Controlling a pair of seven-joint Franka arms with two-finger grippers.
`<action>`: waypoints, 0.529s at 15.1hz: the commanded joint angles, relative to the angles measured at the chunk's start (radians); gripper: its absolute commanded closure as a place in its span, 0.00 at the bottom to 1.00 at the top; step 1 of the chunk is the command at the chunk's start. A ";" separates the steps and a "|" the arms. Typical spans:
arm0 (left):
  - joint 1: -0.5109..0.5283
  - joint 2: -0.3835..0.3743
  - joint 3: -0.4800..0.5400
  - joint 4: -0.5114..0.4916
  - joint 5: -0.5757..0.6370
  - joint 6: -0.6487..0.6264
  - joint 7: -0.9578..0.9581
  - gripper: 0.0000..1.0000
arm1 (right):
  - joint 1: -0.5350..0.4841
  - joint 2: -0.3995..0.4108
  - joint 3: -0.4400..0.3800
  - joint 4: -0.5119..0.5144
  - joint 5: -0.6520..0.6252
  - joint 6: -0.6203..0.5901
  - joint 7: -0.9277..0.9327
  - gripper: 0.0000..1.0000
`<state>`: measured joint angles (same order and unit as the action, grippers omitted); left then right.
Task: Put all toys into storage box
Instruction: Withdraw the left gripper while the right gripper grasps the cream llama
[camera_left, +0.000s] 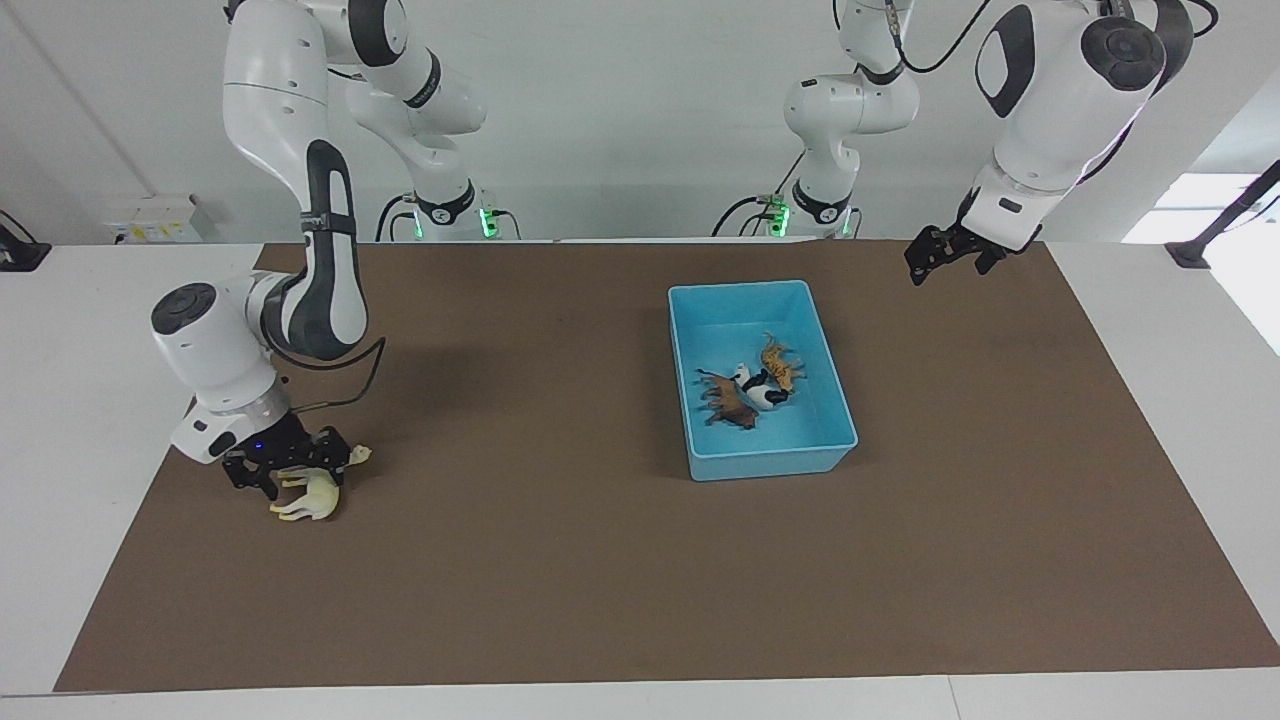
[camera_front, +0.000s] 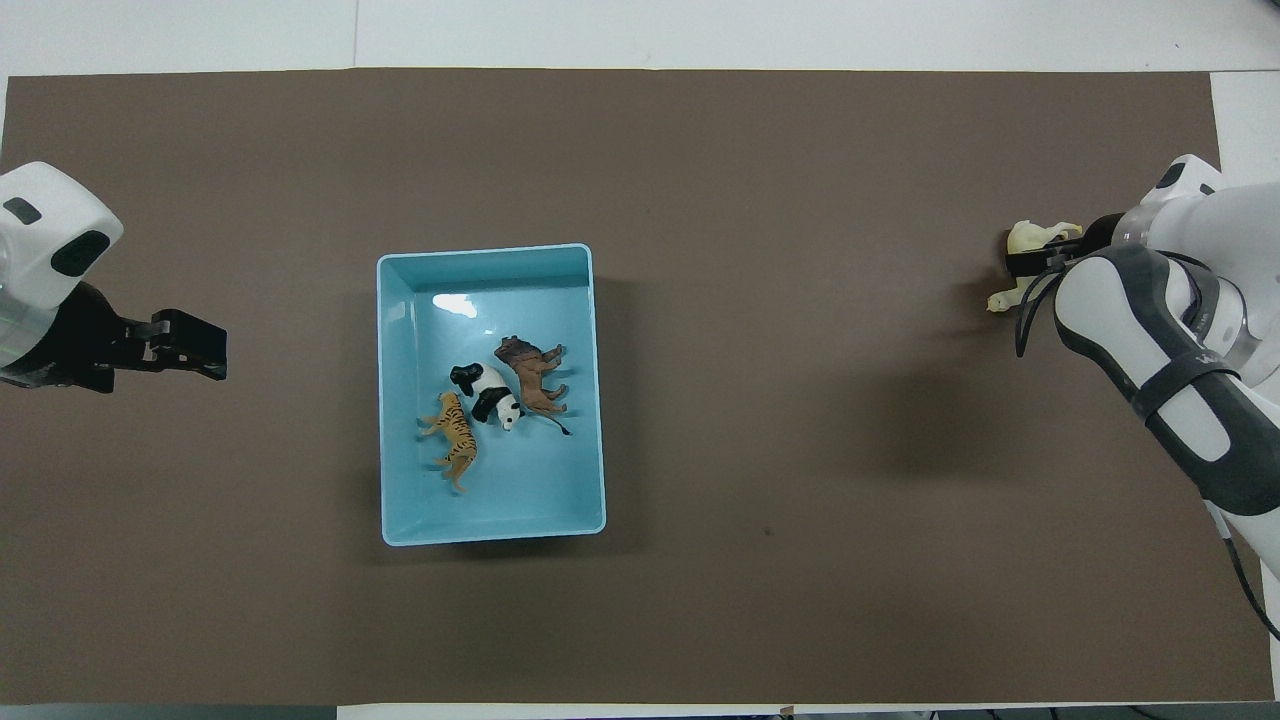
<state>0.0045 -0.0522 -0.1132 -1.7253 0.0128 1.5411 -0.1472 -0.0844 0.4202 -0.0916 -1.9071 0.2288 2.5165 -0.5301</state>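
Note:
The light blue storage box (camera_left: 835, 400) stands on the brown mat and also shows in the overhead view (camera_front: 395, 400). In it lie the orange striped tiger (camera_left: 781, 364) (camera_front: 455, 435), the black-and-white panda (camera_left: 762, 387) (camera_front: 487, 393) and the dark brown figurine (camera_left: 730, 400) (camera_front: 532, 372). My right gripper (camera_left: 292, 470) (camera_front: 1035, 262) is low over the mat at the right arm's end, open at the cream long-necked figurine (camera_left: 312, 495) (camera_front: 1030, 236). My left gripper (camera_left: 955, 262) (camera_front: 215, 350) is open and empty, raised over the mat's edge at the left arm's end, and it waits.
The brown mat (camera_left: 560, 560) covers most of the white table. The right arm's elbow (camera_left: 320, 300) hangs over the mat just above its gripper.

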 joint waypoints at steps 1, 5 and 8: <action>0.019 0.087 -0.010 0.124 -0.020 -0.049 0.031 0.00 | -0.003 0.017 0.003 -0.001 0.041 0.030 -0.054 0.93; -0.049 0.088 0.030 0.158 -0.014 -0.131 0.034 0.00 | 0.005 0.014 0.003 -0.012 0.076 0.035 -0.056 1.00; -0.049 0.071 0.038 0.142 -0.014 -0.144 0.034 0.00 | 0.079 -0.001 -0.006 0.014 0.054 0.006 -0.050 1.00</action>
<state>-0.0274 0.0330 -0.1011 -1.5886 0.0088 1.4316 -0.1298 -0.0571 0.4335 -0.0910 -1.9058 0.2724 2.5306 -0.5585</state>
